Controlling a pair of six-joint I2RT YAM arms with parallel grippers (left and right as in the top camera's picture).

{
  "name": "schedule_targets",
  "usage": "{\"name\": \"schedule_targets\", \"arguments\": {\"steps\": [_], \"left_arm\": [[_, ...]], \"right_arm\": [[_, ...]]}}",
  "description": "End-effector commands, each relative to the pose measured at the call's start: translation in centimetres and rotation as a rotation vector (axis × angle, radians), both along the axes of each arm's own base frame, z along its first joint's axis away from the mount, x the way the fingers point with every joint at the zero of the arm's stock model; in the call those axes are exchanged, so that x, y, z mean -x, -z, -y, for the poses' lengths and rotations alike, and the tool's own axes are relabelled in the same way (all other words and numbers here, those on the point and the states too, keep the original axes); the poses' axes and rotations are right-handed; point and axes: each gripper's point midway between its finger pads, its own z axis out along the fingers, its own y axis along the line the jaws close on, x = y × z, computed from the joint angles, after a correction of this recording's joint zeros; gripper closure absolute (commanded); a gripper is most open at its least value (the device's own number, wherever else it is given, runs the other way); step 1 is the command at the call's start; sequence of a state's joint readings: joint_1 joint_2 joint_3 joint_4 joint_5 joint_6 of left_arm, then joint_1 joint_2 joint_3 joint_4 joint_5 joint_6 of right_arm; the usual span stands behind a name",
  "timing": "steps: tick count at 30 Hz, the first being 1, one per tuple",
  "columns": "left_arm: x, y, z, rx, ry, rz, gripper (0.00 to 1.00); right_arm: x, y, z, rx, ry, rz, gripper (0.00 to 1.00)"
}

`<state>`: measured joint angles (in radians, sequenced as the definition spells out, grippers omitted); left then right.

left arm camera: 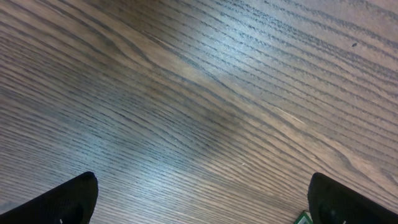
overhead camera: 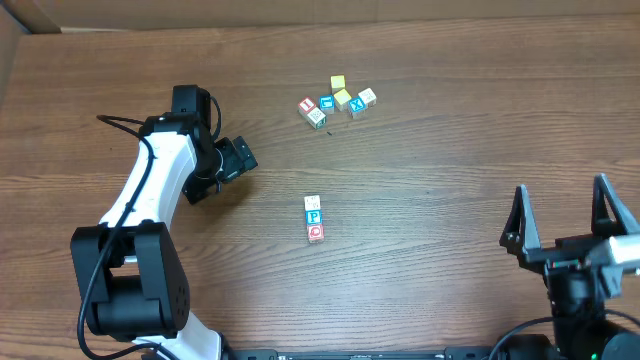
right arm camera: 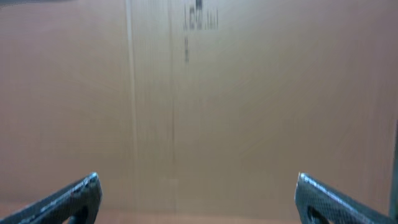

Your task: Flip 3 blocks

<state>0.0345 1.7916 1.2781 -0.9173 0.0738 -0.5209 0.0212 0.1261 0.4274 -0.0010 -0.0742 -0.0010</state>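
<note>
Wooden blocks (overhead camera: 314, 218) form a touching row on the robot's side of the spare cube cluster (overhead camera: 338, 100), apparently staged for flipping. The left gripper (overhead camera: 243, 158), left of that cluster, and the right gripper (overhead camera: 561, 212), well apart from it, gape wide and hold nothing.

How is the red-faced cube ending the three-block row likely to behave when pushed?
The red-faced cube looks rigid and flat-sided, so it should slide or tip, not roll. It seems to touch the P cube, so a push along the row would probably shift both. Being small, it is likely light.
</note>
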Motion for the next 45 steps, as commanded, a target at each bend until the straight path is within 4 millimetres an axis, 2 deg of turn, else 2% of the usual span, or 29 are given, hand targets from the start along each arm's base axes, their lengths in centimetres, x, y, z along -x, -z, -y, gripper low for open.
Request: {"name": "schedule_targets", "arguments": {"steps": [1,4,8,12,21,24,25,27,45], "left_arm": [[-0.5,-0.7,0.0,-0.005,0.006,0.026,0.0],[-0.5,-0.7,0.0,-0.005,0.006,0.026,0.0],[-0.5,-0.7,0.0,-0.005,0.006,0.025,0.0],[-0.5,-0.7,0.0,-0.005,0.006,0.025,0.0],[-0.5,-0.7,0.0,-0.005,0.006,0.026,0.0],[-0.5,-0.7,0.0,-0.005,0.006,0.025,0.0],[-0.5,-0.7,0.0,-0.005,0.006,0.025,0.0],[-0.5,-0.7,0.0,-0.005,0.006,0.025,0.0],[-0.5,-0.7,0.0,-0.005,0.006,0.025,0.0]], "right_arm": [[0.3,1.2,0.1,0.009,0.006,0.066,0.0],[0.6,2.0,0.1,0.007,0.006,0.155,0.0],[0.1,3.3,0.1,0.006,0.005,0.173,0.0],[-0.8,5.4,0.1,0.007,0.005,0.127,0.0],[-3.1,11.5,0.0,0.009,-0.001,-0.06,0.0],[-3.8,14.4,-0.1,0.011,-0.004,-0.18,0.0],[-4.1,16.7,-0.1,0.016,-0.003,-0.275,0.0],[-4.2,19.1,0.0,0.025,0.002,-0.371,0.0],[-4.2,19.1,0.0,0.033,0.007,-0.37,0.0]]}}
